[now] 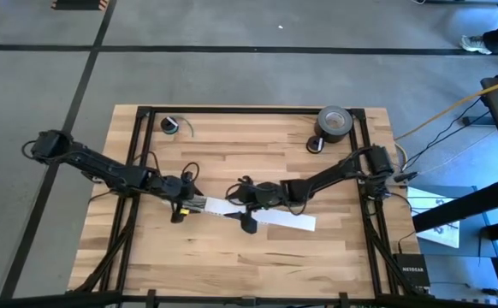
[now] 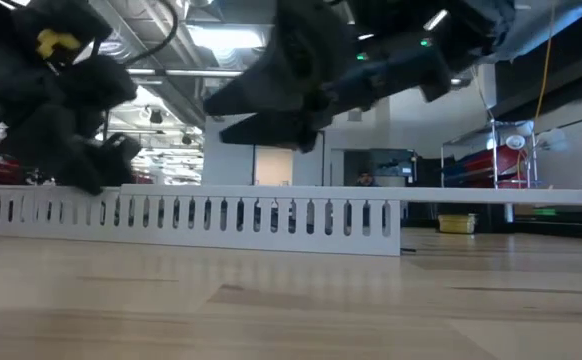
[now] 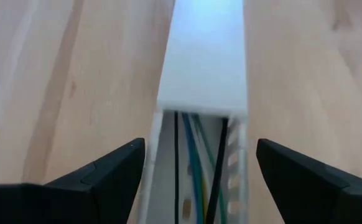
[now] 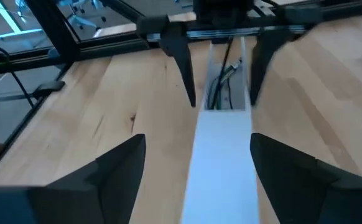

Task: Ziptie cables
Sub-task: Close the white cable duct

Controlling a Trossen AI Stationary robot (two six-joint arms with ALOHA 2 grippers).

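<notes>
Wooden table [image 1: 232, 248] w/ white slotted duct [image 1: 257, 214] mid-table, part covered by a white lid [image 4: 221, 155]. Cables [image 3: 193, 180] lie inside the duct's uncovered end, mostly hidden under the lid; zipties can't be made out. Left gripper [image 3: 196, 171] spread wide, straddling duct over cables. Right gripper [image 4: 196, 168] spread wide above lid, empty.

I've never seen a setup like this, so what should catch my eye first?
Two dark arms meet at mid-table over a long white slotted channel. The left gripper and right gripper both hang open astride it. Inside its uncovered end lie thin cables; a tape roll sits at the far edge.
</notes>
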